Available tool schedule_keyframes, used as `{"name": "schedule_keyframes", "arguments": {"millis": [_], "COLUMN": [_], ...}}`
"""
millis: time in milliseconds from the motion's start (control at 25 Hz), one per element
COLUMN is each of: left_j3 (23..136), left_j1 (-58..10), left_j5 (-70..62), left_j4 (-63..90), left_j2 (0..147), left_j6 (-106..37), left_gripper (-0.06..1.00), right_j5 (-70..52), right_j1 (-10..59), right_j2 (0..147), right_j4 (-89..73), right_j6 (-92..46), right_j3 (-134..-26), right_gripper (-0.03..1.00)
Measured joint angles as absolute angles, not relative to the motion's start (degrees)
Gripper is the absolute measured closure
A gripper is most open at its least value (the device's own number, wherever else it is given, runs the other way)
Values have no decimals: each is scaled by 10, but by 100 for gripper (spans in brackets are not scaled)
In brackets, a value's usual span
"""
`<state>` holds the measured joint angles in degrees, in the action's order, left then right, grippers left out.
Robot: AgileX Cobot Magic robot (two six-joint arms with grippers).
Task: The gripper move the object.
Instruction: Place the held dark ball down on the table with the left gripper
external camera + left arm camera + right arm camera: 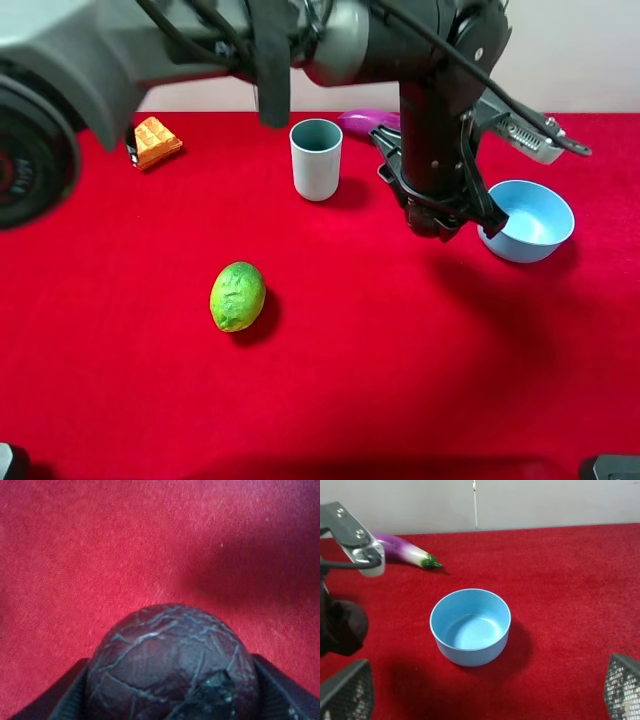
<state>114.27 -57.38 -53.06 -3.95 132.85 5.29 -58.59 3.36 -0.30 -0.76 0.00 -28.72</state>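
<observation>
- Red cloth covers the tabletop (pixel 120 380) in all three views.
- The left pincer (pixel 440 222) reaches across the middle to the right side of the high view and hangs just beside the blue bowl (pixel 527 220), on the bowl's left.
- It is clamped on the wrinkled fruit (pixel 172 665), a round, dark purple-brown ball with pale creases. The black fingers (pixel 65 697) press against it on both sides.
- The wrinkled fruit is held over bare cloth. A dark shadow lies on the red surface beyond it.
- The right pincer (pixel 482 695) stands wide, with its two mesh-faced fingers (pixel 345 690) far apart and nothing between them. It faces the blue bowl, which sits upright.
- A purple eggplant (pixel 402 550) lies near the back edge, behind the bowl and the left arm.
- A grey-green cup (pixel 316 158) stands upright near the back, left of the arm.
- A bumpy green lime (pixel 237 296) lies on the cloth, well apart from the cup and nearer the front.
- An orange waffle-like piece (pixel 156 140) rests at the back left.
</observation>
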Motion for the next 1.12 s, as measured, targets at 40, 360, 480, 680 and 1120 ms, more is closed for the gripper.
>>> {"name": "schedule_keyframes", "arguments": {"millis": [40, 360, 480, 680, 1120], "left_j3": [1143, 1143, 1143, 1143, 1143], "left_j1": [-574, -574, -575, -575, -577], "left_j5": [-523, -464, -455, -447, -423], "left_j4": [-40, -45, -44, -35, -19], "left_j2": [1334, 1366, 1377, 1396, 1402], "left_j6": [53, 49, 49, 50, 51], "left_gripper": [35, 35, 35, 35, 35], "right_j5": [-586, -586, -586, -586, -586], "right_j1": [34, 34, 34, 34, 34], "right_j2": [-3, -3, -3, -3, -3], "right_j4": [-8, -8, -8, -8, -8], "right_j6": [0, 0, 0, 0, 0], "right_j3": [-287, -287, -287, -287, -287], "right_gripper": [28, 28, 28, 28, 28]}}
